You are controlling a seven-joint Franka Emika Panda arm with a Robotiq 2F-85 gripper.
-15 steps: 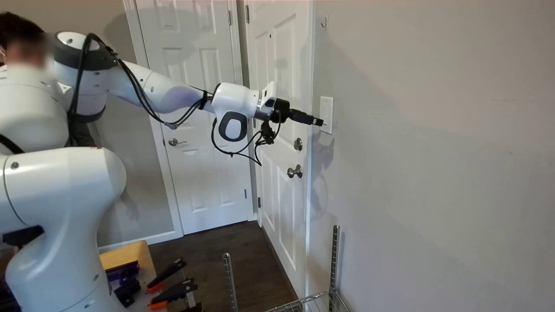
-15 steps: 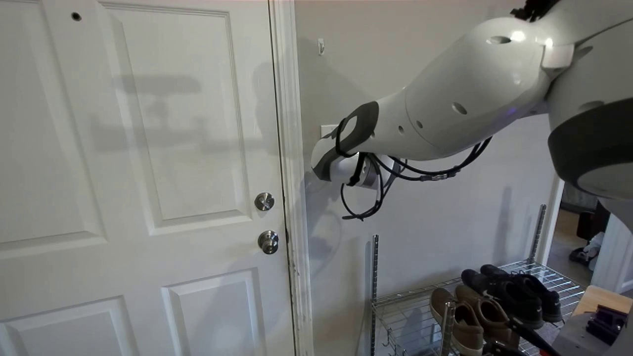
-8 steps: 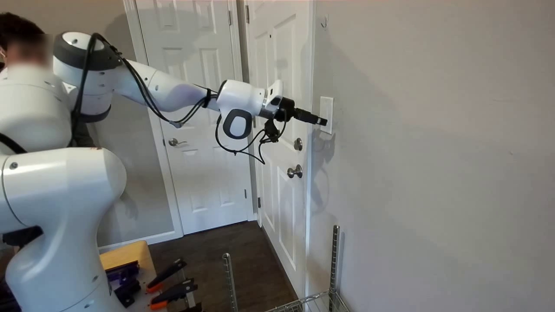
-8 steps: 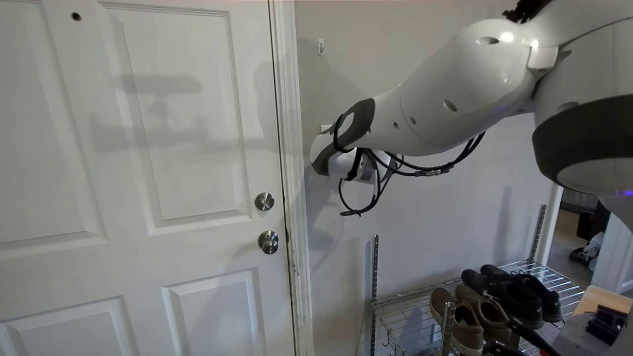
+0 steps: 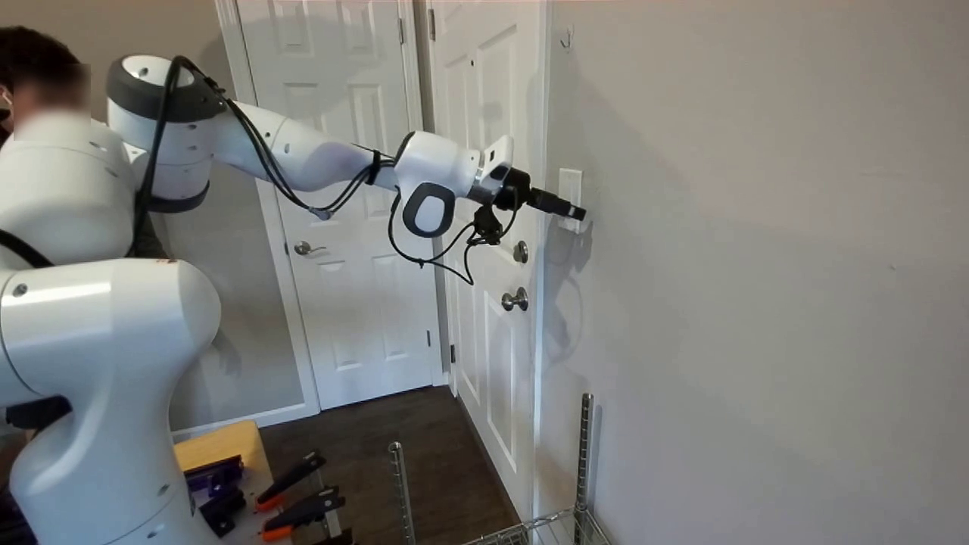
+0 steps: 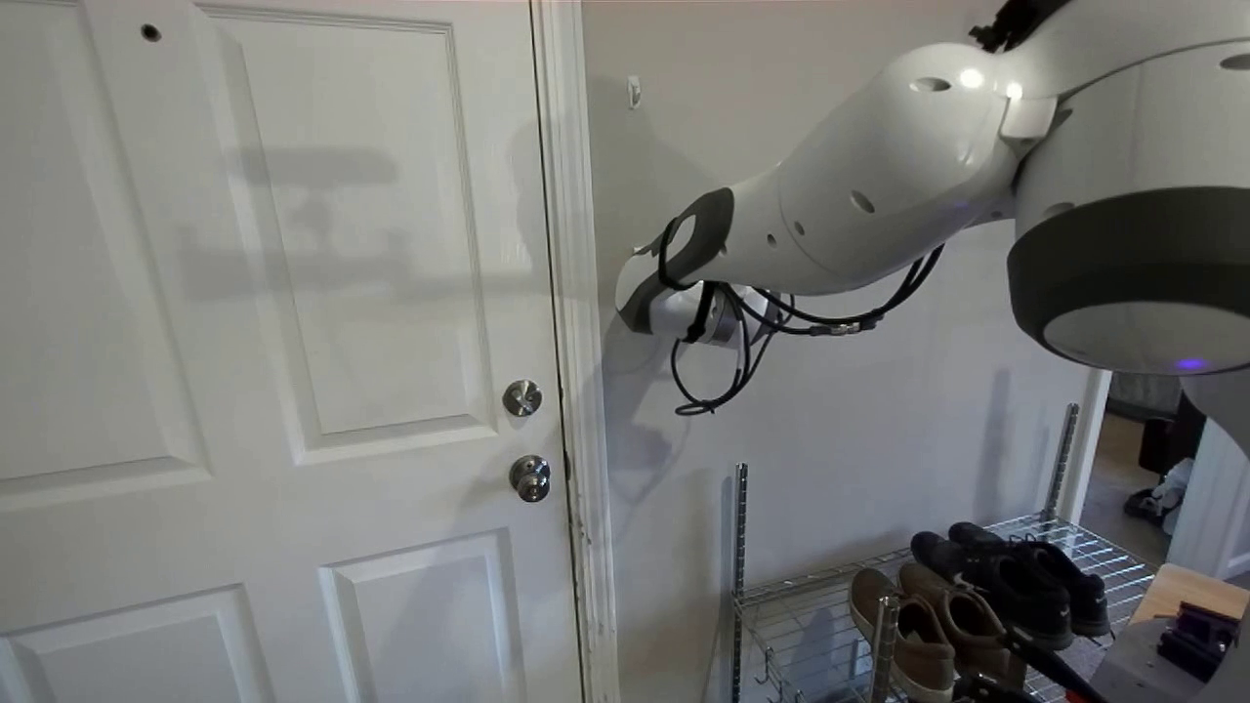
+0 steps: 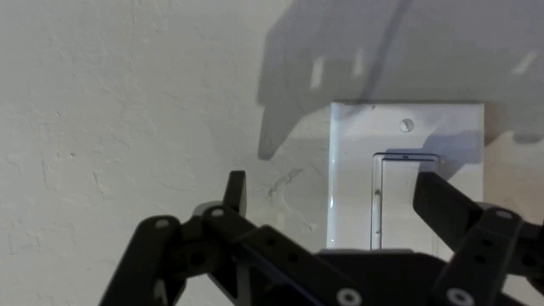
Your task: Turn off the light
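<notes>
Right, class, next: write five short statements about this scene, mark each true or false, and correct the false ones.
1. The gripper is open. True.
2. All the shoes are black. False: the wire rack holds brown shoes beside black shoes.
3. In the wrist view, one fingertip partly hides the light switch. True.
4. The light switch is mounted on a door. False: it is on the wall beside the door.
5. That door bears two round metal fittings, one above the other. True.
</notes>
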